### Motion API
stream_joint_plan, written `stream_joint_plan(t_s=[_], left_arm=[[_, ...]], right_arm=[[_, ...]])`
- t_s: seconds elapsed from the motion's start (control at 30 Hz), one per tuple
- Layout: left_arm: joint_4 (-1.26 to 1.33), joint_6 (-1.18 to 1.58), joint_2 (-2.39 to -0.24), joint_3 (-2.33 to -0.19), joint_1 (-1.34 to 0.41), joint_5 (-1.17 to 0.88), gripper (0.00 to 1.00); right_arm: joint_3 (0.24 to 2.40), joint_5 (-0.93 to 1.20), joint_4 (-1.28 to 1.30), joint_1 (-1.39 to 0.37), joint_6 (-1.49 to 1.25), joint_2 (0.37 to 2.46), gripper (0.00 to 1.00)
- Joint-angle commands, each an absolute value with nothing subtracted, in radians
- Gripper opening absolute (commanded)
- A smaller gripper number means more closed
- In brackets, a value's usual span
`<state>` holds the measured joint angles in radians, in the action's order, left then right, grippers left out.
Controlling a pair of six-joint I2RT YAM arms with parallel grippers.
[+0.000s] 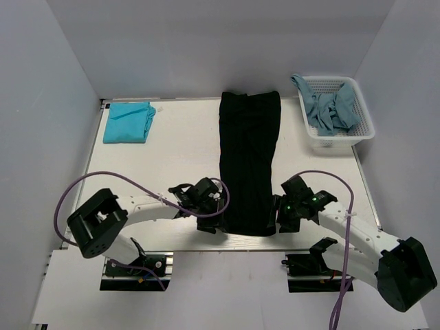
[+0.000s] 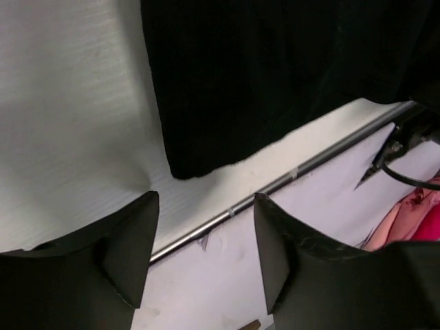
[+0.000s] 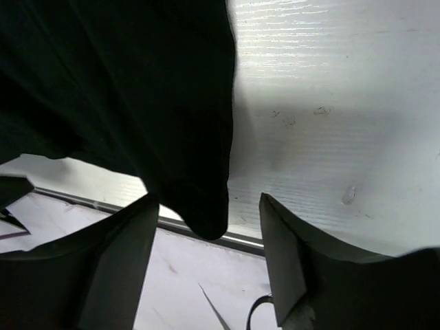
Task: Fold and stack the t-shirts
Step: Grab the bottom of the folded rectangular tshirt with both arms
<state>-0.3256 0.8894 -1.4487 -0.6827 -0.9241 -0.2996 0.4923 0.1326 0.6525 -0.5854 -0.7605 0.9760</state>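
The black shirt [image 1: 249,161] lies as a long strip down the middle of the table [image 1: 172,148], from 12 to 6 o'clock, its near end at the table's edge. The left claw [image 2: 204,230] at 7 o'clock and the right claw [image 3: 207,206] at 5 o'clock flank that end, both spread wide and holding nothing. The teal shirt [image 1: 128,122] lies folded at 10 o'clock; grey-blue shirts [image 1: 330,106] fill the basket [image 1: 340,141] at 2 o'clock. The left claw looks short of its corner, so closing now risks missing or pinching one layer, skewing the fold.
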Motion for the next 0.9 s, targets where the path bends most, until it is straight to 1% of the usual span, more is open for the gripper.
stream_joint_plan(t_s=[0.0, 0.03, 0.07, 0.1, 0.13, 0.17, 0.2, 0.23, 0.27, 0.3, 0.33, 0.37, 0.4, 0.5, 0.53, 0.73, 0.8, 0.87], left_arm=[[-0.285, 0.874, -1.488, -0.733, -0.943, -0.264, 0.63], [-0.285, 0.874, -1.503, -0.751, -0.943, -0.264, 0.61], [-0.302, 0.874, -1.529, -0.764, -0.943, -0.249, 0.5], [-0.311, 0.874, -1.538, -0.773, -0.943, -0.229, 0.47], [-0.33, 0.865, -1.539, -0.791, -0.943, -0.216, 0.43], [-0.339, 0.865, -1.539, -0.792, -0.943, -0.204, 0.36], [-0.339, 0.865, -1.539, -0.807, -0.943, -0.186, 0.36], [-0.353, 0.865, -1.539, -0.818, -0.943, -0.186, 0.33], [-0.353, 0.856, -1.539, -0.818, -0.943, -0.173, 0.27], [-0.353, 0.847, -1.529, -0.818, -0.943, -0.173, 0.24], [-0.365, 0.847, -1.529, -0.828, -0.943, -0.173, 0.17], [-0.377, 0.847, -1.529, -0.837, -0.943, -0.173, 0.13], [-0.377, 0.829, -1.529, -0.838, -0.943, -0.184, 0.0], [-0.423, 0.796, -1.52, -0.857, -0.943, -0.184, 0.0], [-0.442, 0.787, -1.52, -0.857, -0.943, -0.184, 0.0], [-0.67, 0.798, -1.427, -0.879, -0.953, -0.193, 0.0], [-0.705, 0.81, -1.417, -0.855, -0.953, -0.202, 0.0], [-0.674, 0.839, -1.39, -0.825, -0.963, -0.254, 0.0]], right_arm=[[0.485, 0.178, 0.617, -0.578, -0.709, 1.014, 0.65], [0.486, 0.182, 0.611, -0.575, -0.704, 1.02, 0.63], [0.482, 0.187, 0.607, -0.575, -0.692, 1.031, 0.6], [0.48, 0.201, 0.603, -0.572, -0.689, 1.038, 0.51], [0.48, 0.204, 0.6, -0.574, -0.681, 1.046, 0.45], [0.477, 0.207, 0.601, -0.571, -0.678, 1.051, 0.4], [0.477, 0.209, 0.601, -0.572, -0.673, 1.052, 0.32], [0.476, 0.21, 0.603, -0.571, -0.672, 1.054, 0.28], [0.477, 0.212, 0.6, -0.571, -0.667, 1.054, 0.26], [0.482, 0.212, 0.603, -0.568, -0.661, 1.052, 0.25], [0.485, 0.21, 0.604, -0.566, -0.661, 1.054, 0.22], [0.488, 0.206, 0.606, -0.566, -0.661, 1.052, 0.2], [0.497, 0.204, 0.609, -0.568, -0.655, 1.051, 0.18], [0.508, 0.212, 0.626, -0.566, -0.655, 1.052, 0.03], [0.512, 0.221, 0.633, -0.566, -0.655, 1.048, 0.0], [0.499, 0.276, 0.715, -0.569, -0.679, 0.965, 0.0], [0.485, 0.297, 0.722, -0.566, -0.68, 0.942, 0.0], [0.462, 0.334, 0.719, -0.571, -0.687, 0.933, 0.0]])
